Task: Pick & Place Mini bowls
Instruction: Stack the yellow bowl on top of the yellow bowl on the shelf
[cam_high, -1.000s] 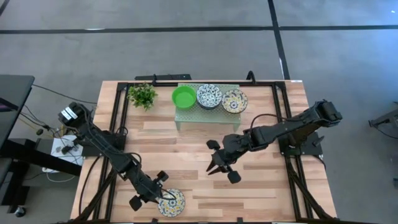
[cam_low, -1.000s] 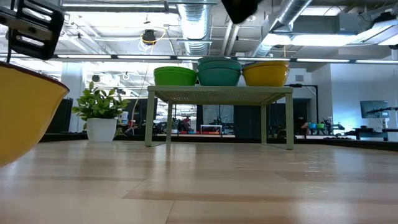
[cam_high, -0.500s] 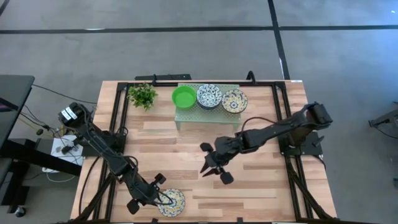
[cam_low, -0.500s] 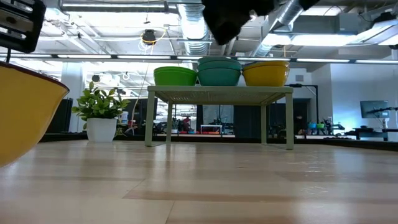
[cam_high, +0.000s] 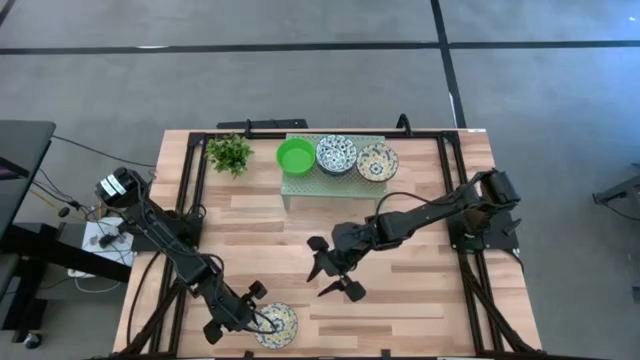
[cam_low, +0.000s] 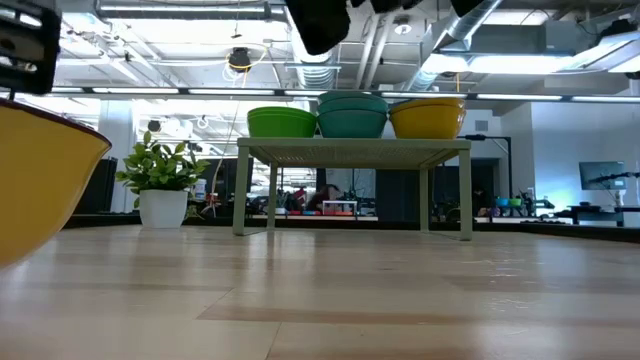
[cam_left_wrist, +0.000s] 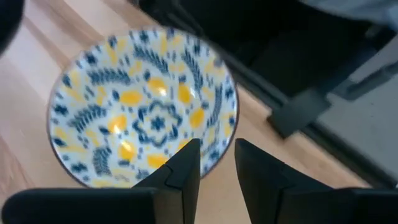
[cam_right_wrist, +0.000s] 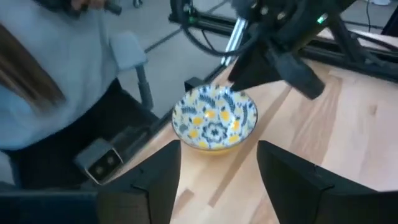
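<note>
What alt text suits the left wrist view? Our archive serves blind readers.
The left gripper hovers part open near the rim of a yellow-and-blue patterned mini bowl sitting on the wooden table, near its edge beside dark frame bars.

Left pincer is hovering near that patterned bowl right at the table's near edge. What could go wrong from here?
The yellow-and-blue patterned ceramic bowl sits close to the wooden table edge; the left pincer is near its rim but not gripping it yet, so it may tip or slide off. The open right pincer is nearby and could collide.
</note>
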